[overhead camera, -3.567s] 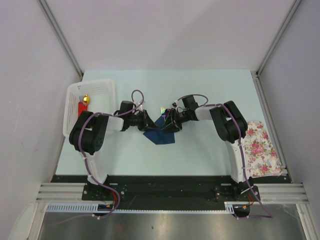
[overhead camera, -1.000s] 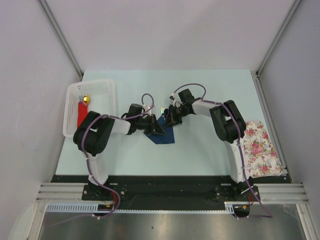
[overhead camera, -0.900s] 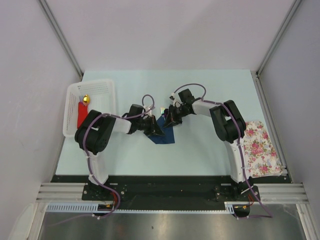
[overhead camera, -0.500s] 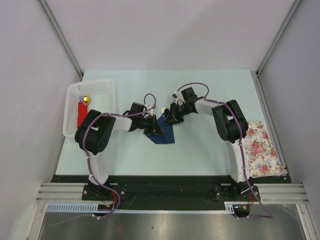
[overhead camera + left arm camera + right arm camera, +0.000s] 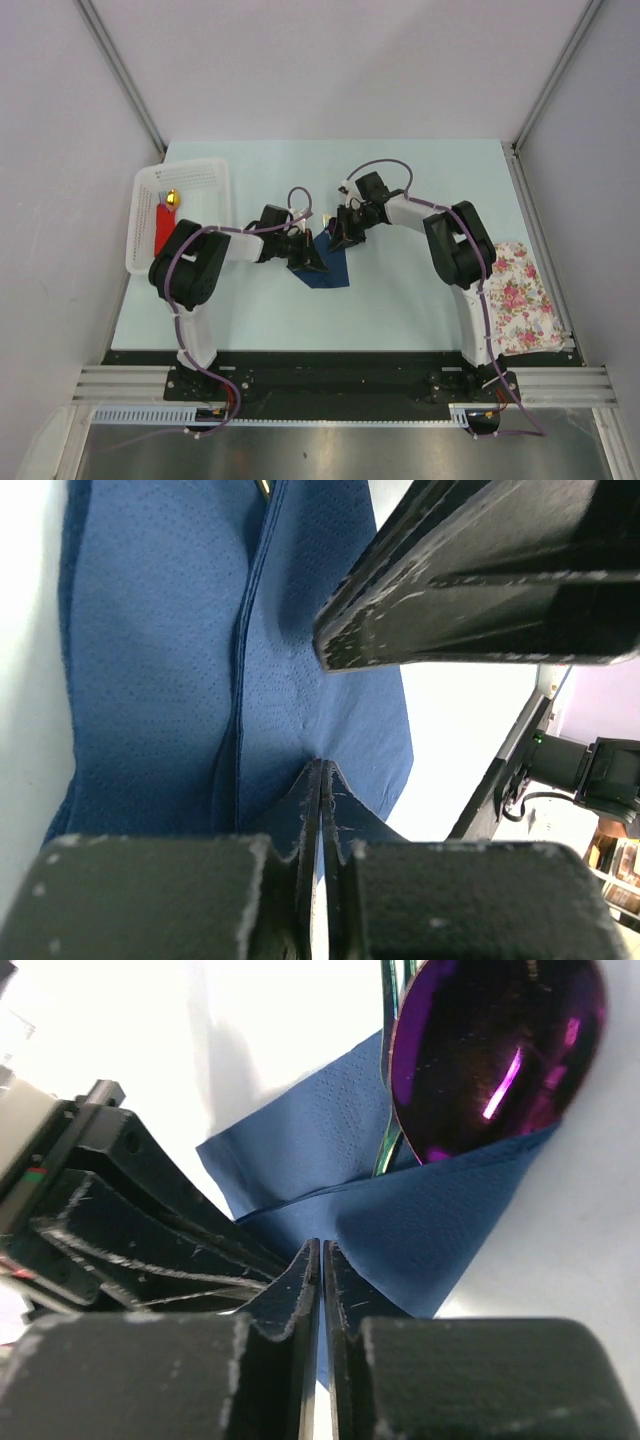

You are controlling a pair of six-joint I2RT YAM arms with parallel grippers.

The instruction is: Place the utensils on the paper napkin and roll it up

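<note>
The navy paper napkin [image 5: 327, 268] lies mid-table, partly folded over the utensils. Only their shiny ends [image 5: 325, 217] stick out at its far edge. In the right wrist view a purple spoon bowl [image 5: 495, 1055] and a green-edged piece beside it lie tucked under the napkin's fold [image 5: 430, 1225]. My left gripper [image 5: 311, 259] is shut, pinching a pucker of the napkin [image 5: 160, 660] at its tips [image 5: 320, 767]. My right gripper [image 5: 340, 240] is shut on the napkin's folded edge [image 5: 321, 1247]. Both grippers almost touch; the right one's fingers [image 5: 470, 590] fill the left wrist view.
A white basket [image 5: 146, 200] stands at the left edge, holding a red flat object [image 5: 162, 228] with a gold ball [image 5: 173, 198]. A white floral cloth [image 5: 521, 298] lies at the right edge by the right arm's base.
The left gripper has moved a little to the near side. The right gripper has drawn a little to the far side. The napkin looks about as wide as before.
</note>
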